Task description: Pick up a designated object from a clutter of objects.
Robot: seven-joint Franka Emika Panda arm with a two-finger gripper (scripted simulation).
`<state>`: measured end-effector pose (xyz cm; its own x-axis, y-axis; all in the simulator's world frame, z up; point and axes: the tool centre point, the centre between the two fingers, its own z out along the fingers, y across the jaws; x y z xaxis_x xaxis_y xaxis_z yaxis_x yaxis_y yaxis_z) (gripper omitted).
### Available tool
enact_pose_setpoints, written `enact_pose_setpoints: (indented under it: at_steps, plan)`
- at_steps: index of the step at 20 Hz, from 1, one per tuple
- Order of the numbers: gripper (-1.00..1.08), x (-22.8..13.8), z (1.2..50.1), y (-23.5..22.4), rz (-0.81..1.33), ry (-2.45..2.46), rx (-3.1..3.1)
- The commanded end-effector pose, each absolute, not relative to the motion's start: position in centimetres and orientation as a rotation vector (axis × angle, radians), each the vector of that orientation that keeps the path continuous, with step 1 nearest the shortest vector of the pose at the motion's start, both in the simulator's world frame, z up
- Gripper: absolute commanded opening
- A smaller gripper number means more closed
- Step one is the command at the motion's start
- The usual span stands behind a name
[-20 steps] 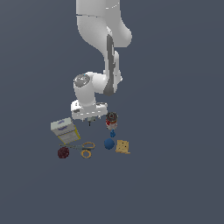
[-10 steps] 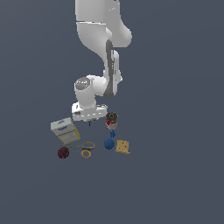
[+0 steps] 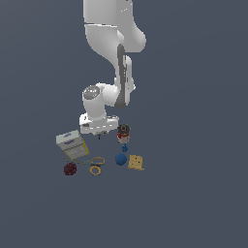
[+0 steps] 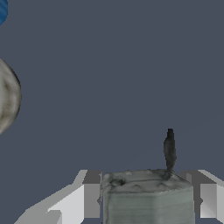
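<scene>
The designated object [image 4: 146, 197], a small grey block with a short dark stem, sits between my two fingers [image 4: 83, 199] in the wrist view. My gripper [image 3: 99, 134] is shut on it. In the exterior view the gripper hangs a little above the clutter of objects, between the white-yellow box [image 3: 71, 144] and the red-black can [image 3: 123, 131]. There the held item shows only as a tiny dark speck under the hand.
Below lie yellow-handled scissors [image 3: 94, 164], a dark red ball [image 3: 70, 168], a blue ball [image 3: 120, 159], a tan square [image 3: 136, 162] and a small blue piece [image 3: 125, 147]. A grey round shape [image 4: 6, 100] and a blue edge [image 4: 2, 11] show in the wrist view.
The hand has stayed a little above the clutter with the small grey item held in it. The other objects have not moved.
</scene>
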<state>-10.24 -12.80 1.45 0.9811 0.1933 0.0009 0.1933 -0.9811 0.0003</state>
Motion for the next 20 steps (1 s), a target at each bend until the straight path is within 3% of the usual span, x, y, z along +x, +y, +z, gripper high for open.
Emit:
enact_pose_setpoints:
  at_steps: [1,10,20]
  plan:
    - [-1.00,-10.2,1.6,-12.8,0.002,0.305,3.126]
    - [-1.00,-8.7,4.4,-13.3,0.002,0.305,3.126]
    - [-1.00,-5.2,11.3,-14.6,0.000,0.304,3.125]
